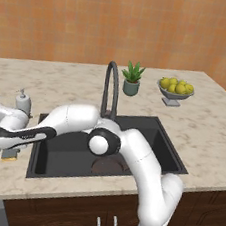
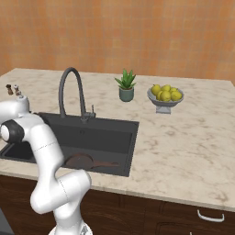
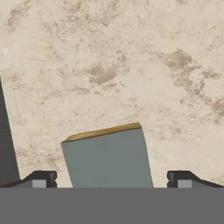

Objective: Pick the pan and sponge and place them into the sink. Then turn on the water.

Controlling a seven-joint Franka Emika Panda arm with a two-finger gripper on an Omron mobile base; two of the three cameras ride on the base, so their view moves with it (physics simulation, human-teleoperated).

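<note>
The claw hangs over the sponge with its 2 dark fingertips spread wide apart, one on either side of the grey-green top face, and nothing is held between them. The sponge lies flat on the marble desk just beside the left rim of the sink; from the left base camera its grey-green top and yellow front edge peek out under the hand. The pan already lies on the floor of the black basin, its handle pointing off to the side, so the sponge looks like the step in hand. The main risk, as I judge it, is alignment: the sponge sits slightly skewed between the fingertips, so a closing squeeze could twist it or push it sideways instead of catching it squarely. Coming down too far would press the tips into the desk; too shallow a descent might pinch only the soft top edge and let it slip on the lift. Swinging toward the basin, the outstretched arm passes close to the white soap pump and the gooseneck faucet, and either could be knocked. Dropping the sponge on the pan would be harmless. No brand, label or writing can be read anywhere in these views.
</note>
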